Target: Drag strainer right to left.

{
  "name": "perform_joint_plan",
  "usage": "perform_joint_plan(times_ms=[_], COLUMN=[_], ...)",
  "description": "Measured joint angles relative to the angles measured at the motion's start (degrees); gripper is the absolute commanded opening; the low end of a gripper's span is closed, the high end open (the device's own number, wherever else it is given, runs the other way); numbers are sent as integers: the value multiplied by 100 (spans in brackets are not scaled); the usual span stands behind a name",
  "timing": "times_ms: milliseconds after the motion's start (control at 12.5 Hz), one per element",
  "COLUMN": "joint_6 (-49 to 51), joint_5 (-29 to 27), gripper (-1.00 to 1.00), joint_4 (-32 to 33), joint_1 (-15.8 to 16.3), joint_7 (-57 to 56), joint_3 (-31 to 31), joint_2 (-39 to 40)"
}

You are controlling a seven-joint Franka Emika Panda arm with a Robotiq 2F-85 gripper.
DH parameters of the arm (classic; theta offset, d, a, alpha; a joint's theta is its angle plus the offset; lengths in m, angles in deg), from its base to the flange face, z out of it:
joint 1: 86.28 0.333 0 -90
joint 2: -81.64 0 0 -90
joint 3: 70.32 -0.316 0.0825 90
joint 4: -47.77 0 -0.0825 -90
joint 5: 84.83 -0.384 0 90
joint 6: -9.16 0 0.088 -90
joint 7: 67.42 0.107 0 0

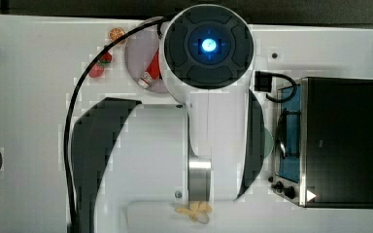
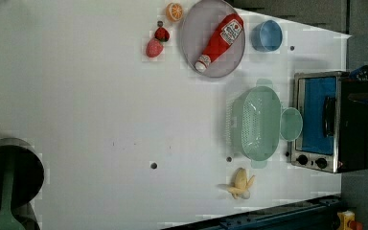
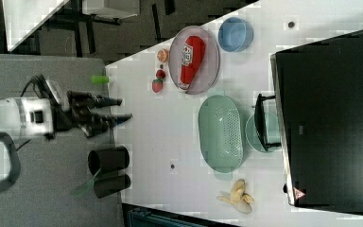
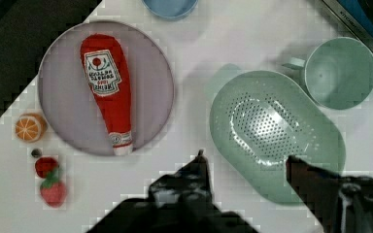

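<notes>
The strainer (image 2: 256,122) (image 3: 220,132) (image 4: 272,126) is a pale green oval colander with small holes. It lies open side up on the white table, close to the toaster oven. A round green mug (image 2: 291,123) (image 4: 340,73) touches its side. My gripper (image 4: 246,158) (image 3: 126,108) hangs open, well above the table, and holds nothing. In the wrist view one fingertip (image 4: 296,165) shows over the strainer's rim and the other (image 4: 200,162) over bare table beside it. In the top view the arm covers the strainer.
A toaster oven (image 2: 328,122) stands beyond the mug. A grey plate (image 2: 191,33) holds a ketchup bottle (image 2: 219,40), with a blue bowl (image 2: 267,35), an orange slice (image 2: 174,12) and strawberries (image 2: 154,43) around it. A banana (image 2: 239,184) lies near the strainer. Black cups (image 3: 108,161) stand at the far side.
</notes>
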Motion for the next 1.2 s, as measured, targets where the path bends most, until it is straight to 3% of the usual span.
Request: perform_joint_plan(times_ms=[240, 400, 560, 880, 1200], joint_6=[1435, 1287, 780, -934, -2528], joint_5=[129, 128, 29, -6, 90], gripper=[99, 100, 100, 100, 100], joint_4=[1796, 2188, 2076, 2423, 3217], joint_1=[-154, -202, -223, -262, -274], joint_7=[2, 2, 2, 320, 1613], joint_3=[15, 56, 94, 100, 67], joint_2=[-2003, -3041, -3531, -2854, -808])
